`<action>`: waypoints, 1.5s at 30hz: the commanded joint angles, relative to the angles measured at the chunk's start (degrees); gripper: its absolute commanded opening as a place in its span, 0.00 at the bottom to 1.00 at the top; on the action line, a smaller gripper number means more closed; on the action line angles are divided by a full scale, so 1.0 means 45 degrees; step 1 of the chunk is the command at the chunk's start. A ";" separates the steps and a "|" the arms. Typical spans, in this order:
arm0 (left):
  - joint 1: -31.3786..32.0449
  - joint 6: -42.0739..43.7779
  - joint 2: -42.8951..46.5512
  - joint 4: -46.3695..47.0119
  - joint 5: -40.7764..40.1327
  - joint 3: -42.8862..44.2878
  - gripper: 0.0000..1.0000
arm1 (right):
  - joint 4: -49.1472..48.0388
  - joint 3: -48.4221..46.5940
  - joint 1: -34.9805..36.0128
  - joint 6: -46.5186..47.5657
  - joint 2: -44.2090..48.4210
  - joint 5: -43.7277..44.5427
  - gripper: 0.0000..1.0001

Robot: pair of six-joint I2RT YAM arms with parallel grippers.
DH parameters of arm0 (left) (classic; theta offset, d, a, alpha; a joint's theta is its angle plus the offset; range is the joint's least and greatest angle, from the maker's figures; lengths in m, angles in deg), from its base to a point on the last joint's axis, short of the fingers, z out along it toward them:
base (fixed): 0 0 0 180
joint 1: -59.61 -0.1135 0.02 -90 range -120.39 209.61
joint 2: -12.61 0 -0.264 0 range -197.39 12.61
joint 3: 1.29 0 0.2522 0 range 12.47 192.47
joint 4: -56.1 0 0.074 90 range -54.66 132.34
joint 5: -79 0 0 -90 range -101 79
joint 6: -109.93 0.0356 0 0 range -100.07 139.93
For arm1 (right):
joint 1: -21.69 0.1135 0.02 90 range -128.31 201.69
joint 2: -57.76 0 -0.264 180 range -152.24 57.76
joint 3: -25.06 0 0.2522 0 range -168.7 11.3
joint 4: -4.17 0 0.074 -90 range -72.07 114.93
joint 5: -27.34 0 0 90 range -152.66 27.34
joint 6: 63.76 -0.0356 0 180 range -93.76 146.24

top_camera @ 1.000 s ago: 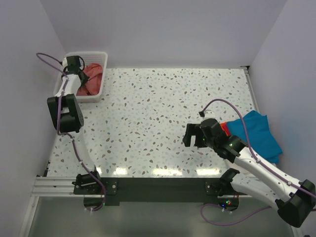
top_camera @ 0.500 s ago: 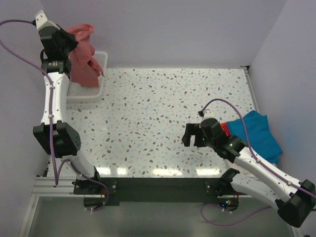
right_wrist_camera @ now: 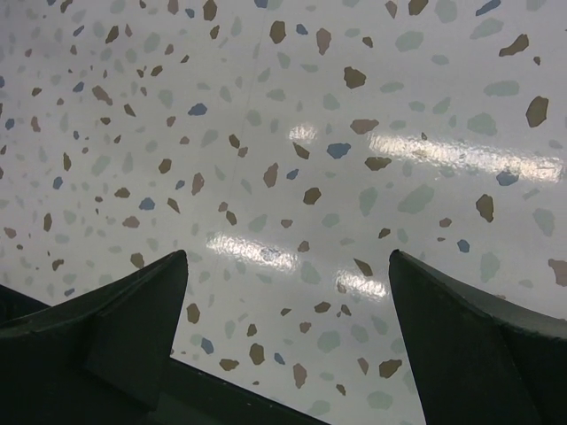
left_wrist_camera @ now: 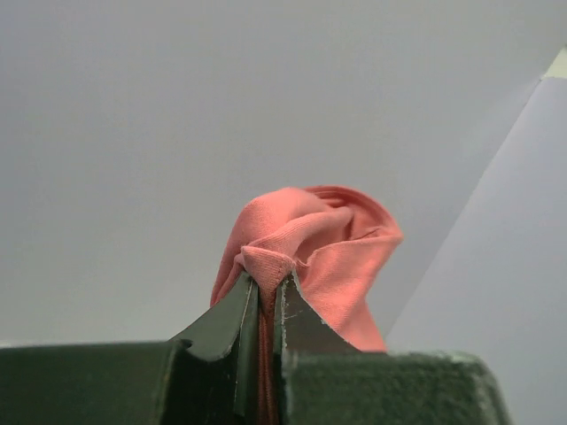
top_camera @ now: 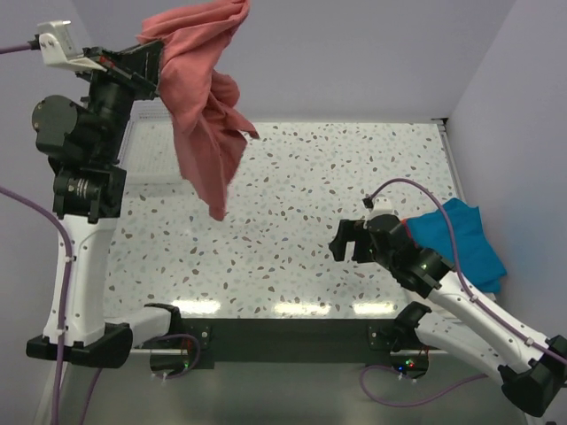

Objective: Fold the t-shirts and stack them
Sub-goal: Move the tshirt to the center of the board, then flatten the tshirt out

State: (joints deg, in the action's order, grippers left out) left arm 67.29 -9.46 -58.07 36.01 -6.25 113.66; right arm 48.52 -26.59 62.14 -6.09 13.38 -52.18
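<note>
My left gripper is raised high at the back left and shut on the salmon-red t-shirt, which hangs down from it in loose folds over the table. In the left wrist view the cloth bunches out between the closed fingers. A teal-blue t-shirt lies folded at the right edge of the table, with a strip of bright orange cloth showing at its left side. My right gripper is open and empty above bare table, just left of that pile; its fingers stand wide apart.
The speckled tabletop spreads between the arms. White walls enclose the back and both sides. The white mesh basket at the back left is hidden behind the left arm and the hanging shirt.
My left arm has lifted the salmon-red shirt out of the basket and swung it up and to the right, high over the table. The right arm has barely moved.
</note>
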 commanded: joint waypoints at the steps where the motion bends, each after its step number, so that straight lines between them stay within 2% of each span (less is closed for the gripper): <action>1: 0.0031 -0.0809 0.0158 0.0683 0.0701 -0.1891 0.00 | -0.0255 0.0021 -0.0023 0.0116 0.0136 0.0697 0.99; 3: 0.0031 -0.1338 0.0159 0.0878 0.1033 -0.3085 0.02 | -0.0293 -0.0037 -0.0004 -0.0001 0.0097 0.1127 0.99; 4: 0.0031 -0.2056 -0.0112 0.1207 0.1343 -0.4445 0.15 | -0.0313 -0.0115 -0.0004 -0.0137 0.0039 0.1418 0.99; 6: 0.0031 -0.2763 -0.0775 0.2042 0.1926 -0.5800 0.35 | -0.0468 -0.0174 -0.0023 -0.0235 -0.0059 0.1576 0.99; 7: 0.0108 -0.3076 -0.1262 0.2186 0.2183 -0.6502 0.50 | -0.0643 -0.0174 -0.0023 -0.0274 -0.0137 0.1655 0.99; 8: 0.0186 -0.3098 -0.2466 0.2129 0.2804 -0.6606 0.54 | -0.1090 -0.0174 -0.0023 -0.0391 -0.0350 0.1655 0.99; 11: 0.0479 -0.2826 -0.4133 0.0749 0.3298 -0.6372 0.59 | -0.1911 -0.0174 -0.0023 -0.0548 -0.0936 0.1324 0.99; 14: 0.1259 -0.2241 -0.3130 0.0683 0.2211 -0.7463 0.63 | -0.2925 -0.0019 -0.0004 -0.0413 -0.2049 0.0097 0.99; 18: 0.2332 -0.2044 -0.1057 -0.0623 -0.0408 -0.8772 0.63 | -0.4100 0.0041 0.0035 -0.0548 -0.4232 -0.0999 0.99; 20: 0.3247 -0.2064 0.0305 -0.1266 -0.1770 -0.9806 0.57 | -0.4568 -0.0133 0.0113 -0.0723 -0.4958 -0.1021 0.99; 24: 0.4733 -0.2841 0.2420 -0.2185 -0.3182 -1.1818 0.41 | -0.5468 -0.0719 0.0444 -0.0939 -0.6599 -0.0787 0.99; 27: 0.5790 -0.3583 0.3496 -0.2772 -0.3459 -1.3147 0.31 | -0.5781 -0.1617 0.0621 -0.1056 -0.8316 -0.0533 0.97; 30: 0.7156 -0.4190 0.3986 -0.3105 -0.3673 -1.4319 0.26 | -0.5879 -0.2418 0.0990 -0.1309 -0.9802 -0.0300 0.93; 36: 0.9384 -0.5420 0.4006 -0.3535 -0.4572 -1.5531 0.26 | -0.5861 -0.3512 0.1753 -0.1973 -1.2066 0.1359 0.86; 41: 1.0555 -0.6028 0.3695 -0.3184 -0.4786 -1.5865 0.28 | -0.4768 -0.4275 0.1989 -0.2501 -1.3222 0.2533 0.71; 42: 1.0694 -0.6144 0.3578 -0.3222 -0.4884 -1.5865 0.29 | -0.4554 -0.4334 0.2008 -0.2540 -1.3243 0.2805 0.55; 43: 1.0772 -0.6203 0.3344 -0.3261 -0.4923 -1.5865 0.29 | -0.4049 -0.4392 0.1989 -0.2637 -1.3166 0.3272 0.44; 44: 1.0909 -0.6243 0.3245 -0.3262 -0.4982 -1.5884 0.30 | -0.3754 -0.4412 0.1989 -0.2657 -1.3088 0.3644 0.25; 45: 1.0949 -0.6359 0.3128 -0.3262 -0.5002 -1.5942 0.32 | -0.3461 -0.4451 0.1969 -0.2658 -1.2952 0.3996 0.00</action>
State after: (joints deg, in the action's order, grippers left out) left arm 115.47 -35.14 -42.72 20.29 -25.96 42.53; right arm 26.71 -46.00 71.17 -15.45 -44.54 -42.32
